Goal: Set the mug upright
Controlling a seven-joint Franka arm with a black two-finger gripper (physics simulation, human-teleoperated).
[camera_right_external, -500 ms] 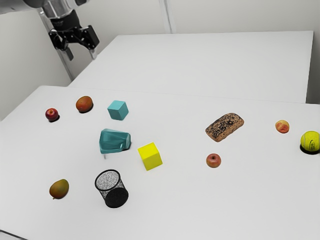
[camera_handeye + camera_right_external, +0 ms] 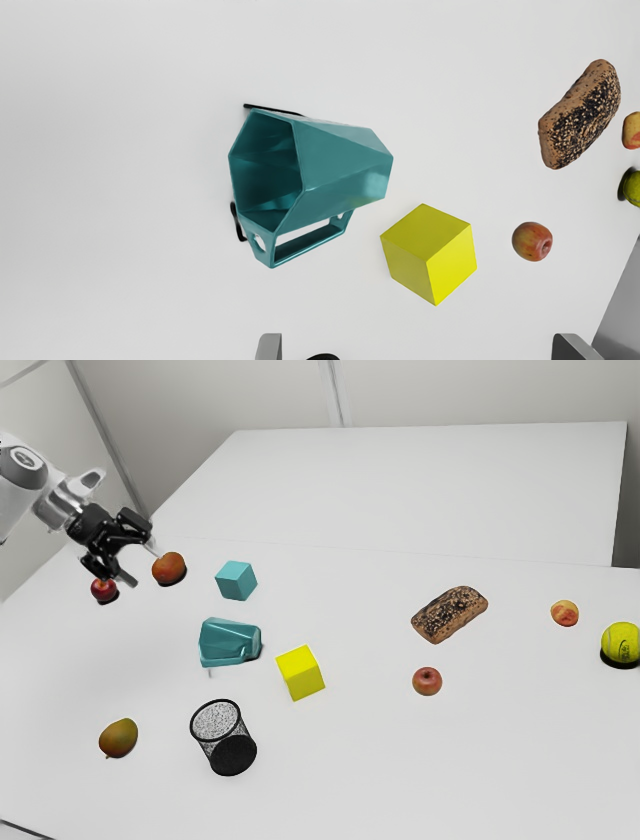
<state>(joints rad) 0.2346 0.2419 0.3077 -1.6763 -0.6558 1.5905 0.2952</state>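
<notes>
My gripper (image 2: 142,566) hangs in the air near the two fruits at the exterior view's left, short of the mug. Its two fingertips (image 2: 417,347) stand wide apart in the wrist view, nothing between them. The teal faceted mug (image 2: 229,643) lies on its side on the white table (image 2: 350,780). In the wrist view the mug (image 2: 345,165) shows its open mouth facing away from the yellow cube, and its looped handle is on the side toward my fingers.
A yellow cube (image 2: 300,673) sits close beside the mug, a teal cube (image 2: 236,581) behind it, and a black mesh cup (image 2: 224,738) in front. Bread (image 2: 450,614), an apple (image 2: 427,681), a mango (image 2: 118,738) and a tennis ball (image 2: 622,644) lie farther off.
My hand has dropped lower and tilted, moving toward the exterior view's left, nearer the two fruits there. The mug and the other things have stayed in place.
</notes>
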